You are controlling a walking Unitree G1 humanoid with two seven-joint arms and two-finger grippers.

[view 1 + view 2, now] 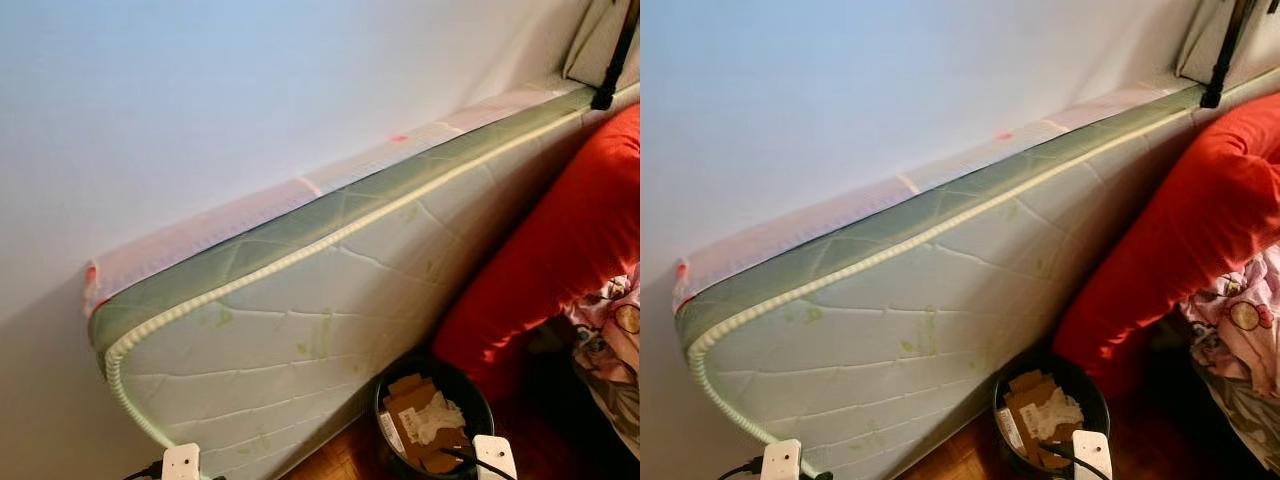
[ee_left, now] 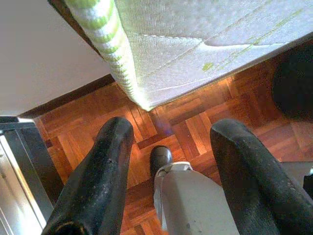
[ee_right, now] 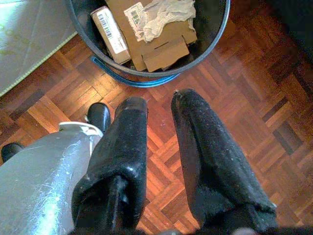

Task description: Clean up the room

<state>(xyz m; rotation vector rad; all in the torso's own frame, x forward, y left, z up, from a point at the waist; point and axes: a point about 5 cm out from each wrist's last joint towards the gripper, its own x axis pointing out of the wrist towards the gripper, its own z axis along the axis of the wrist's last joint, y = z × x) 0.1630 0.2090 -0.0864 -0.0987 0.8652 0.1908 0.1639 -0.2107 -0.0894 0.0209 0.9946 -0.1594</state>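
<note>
Down by the robot's feet, the wooden parquet floor runs under both arms. The left end effector hangs above the floor with its two black fingers spread wide and nothing between them; a silver leg with a dark foot shows below it. The right end effector also hangs over the floor, its fingers only narrowly apart and holding nothing, its tips near the rim of a black bin.

That bin stands on the floor just ahead of the right arm, between the mattress and a red cushion. It holds pieces of brown cardboard, a small box with a barcode label and a crumpled piece of pale paper. A blue band curves round the bin's base.

Beyond the bin, a pale green quilted mattress stands on its long edge, leaning against the white wall. Its corner, edged with green and white piping, hangs over the floor close to the left end effector. Its upper side is covered in clear plastic with red marks.

To the right, the red cushion leans against the mattress, with flowered fabric beside it. At the far upper right, a black strap hangs down to the mattress's top edge.
</note>
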